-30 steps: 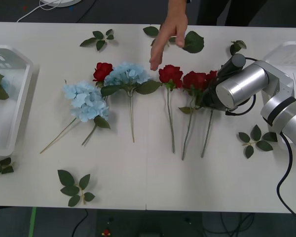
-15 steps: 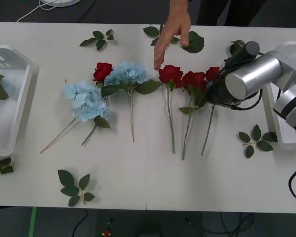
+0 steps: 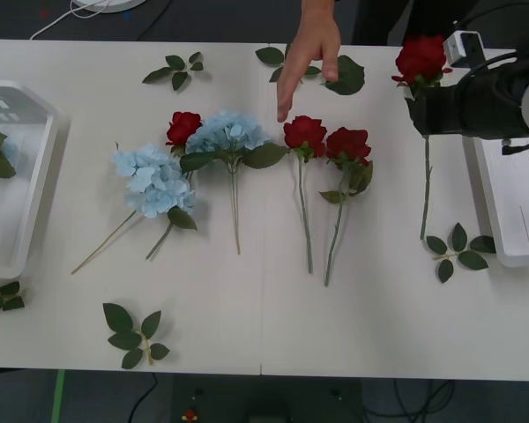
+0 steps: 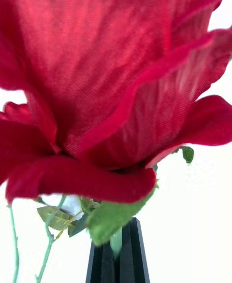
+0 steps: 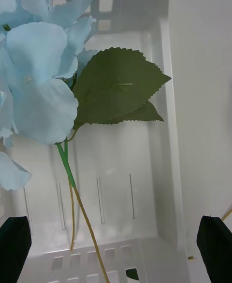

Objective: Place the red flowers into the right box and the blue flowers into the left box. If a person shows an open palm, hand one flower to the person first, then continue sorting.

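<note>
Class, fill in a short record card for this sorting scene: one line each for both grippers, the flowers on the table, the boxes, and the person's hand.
right gripper: shut on a red rose, lifted beside the right box
left gripper: open, over the left box, blue flower inside
on table: three red roses, two blue flowers
hand: reaching over the table's far side, fingers pointing down

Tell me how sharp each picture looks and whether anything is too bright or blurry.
Front view: evenly lit and sharp, the table bright white with soft shadows. Right wrist view: the rose is so close its petals go soft, and the background is washed out white. Left wrist view: the blue flower and its leaf are crisp, the tray pale and low in contrast.
</note>
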